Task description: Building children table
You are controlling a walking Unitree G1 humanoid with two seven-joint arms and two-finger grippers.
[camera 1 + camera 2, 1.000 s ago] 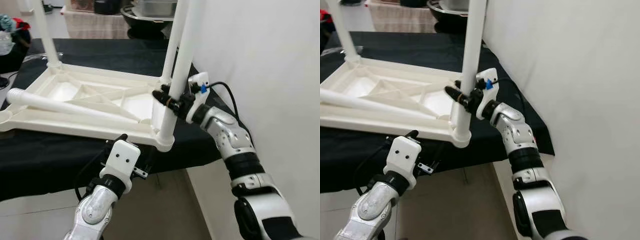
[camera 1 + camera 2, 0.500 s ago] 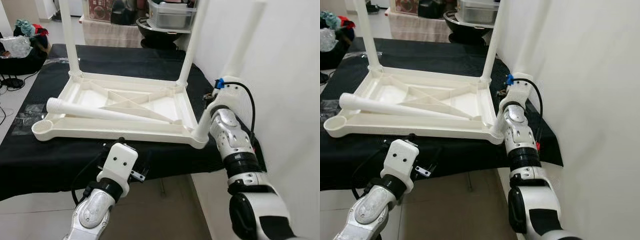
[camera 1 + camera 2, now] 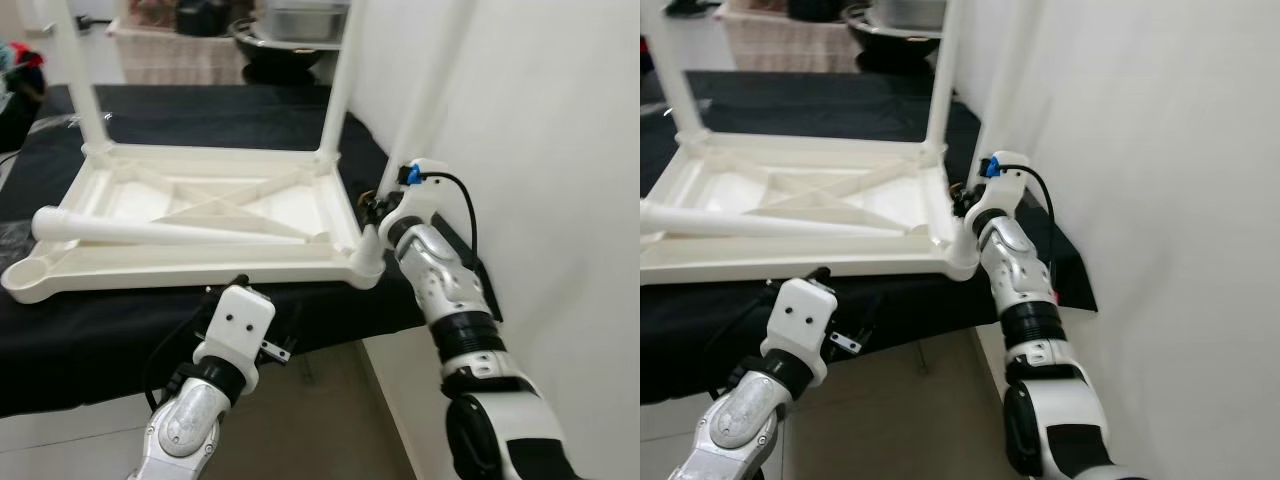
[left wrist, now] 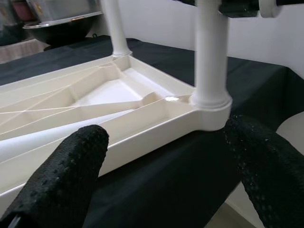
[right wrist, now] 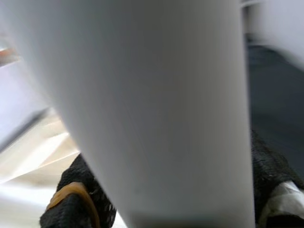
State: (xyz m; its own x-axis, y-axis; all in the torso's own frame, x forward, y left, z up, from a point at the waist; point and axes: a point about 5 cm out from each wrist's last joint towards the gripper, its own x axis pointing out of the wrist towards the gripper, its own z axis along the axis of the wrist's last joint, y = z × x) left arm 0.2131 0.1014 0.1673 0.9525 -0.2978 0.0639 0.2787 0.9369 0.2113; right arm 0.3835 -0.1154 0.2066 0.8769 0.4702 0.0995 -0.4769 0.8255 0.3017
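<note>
The white plastic tabletop (image 3: 200, 215) lies upside down on a black-covered table (image 3: 200, 110). Two legs stand in its far corners, the far left leg (image 3: 85, 90) and the far right leg (image 3: 343, 80). A third leg (image 3: 425, 100) stands in the near right corner socket, with my right gripper (image 3: 384, 207) shut on its lower part; the wrist view shows this leg (image 5: 142, 104) between the black fingers (image 5: 71, 204). A loose leg (image 3: 170, 232) lies across the tabletop. The near left socket (image 3: 25, 280) is empty. My left gripper (image 4: 166, 156) is open, below the table's front edge.
A white wall (image 3: 560, 150) stands close on the right, right beside the held leg. A metal tub (image 3: 300, 20) and boxes sit behind the table. Tiled floor (image 3: 330, 420) lies in front, under my arms.
The head camera has shifted, so the whole scene sits differently. My right gripper keeps its hold on the near right leg. The left arm has hardly moved.
</note>
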